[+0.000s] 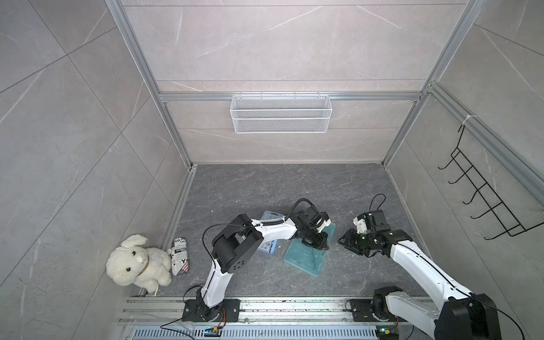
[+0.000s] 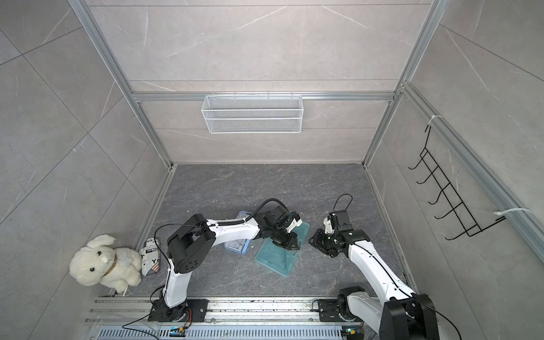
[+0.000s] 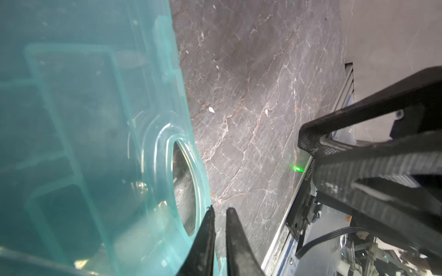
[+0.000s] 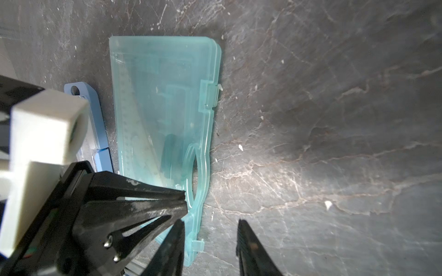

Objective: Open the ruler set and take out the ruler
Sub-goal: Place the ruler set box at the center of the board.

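One ruler set (image 4: 162, 95) on tabletop (image 4: 334, 119)

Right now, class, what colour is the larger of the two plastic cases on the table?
The ruler case is translucent teal-green. It shows best in the right wrist view.

My left pincer (image 4: 186, 200) overhangs the case (image 4: 162, 95), blocking my right pincer (image 4: 210, 222); floor (image 4: 311, 119) beside its clasp edge lies free.
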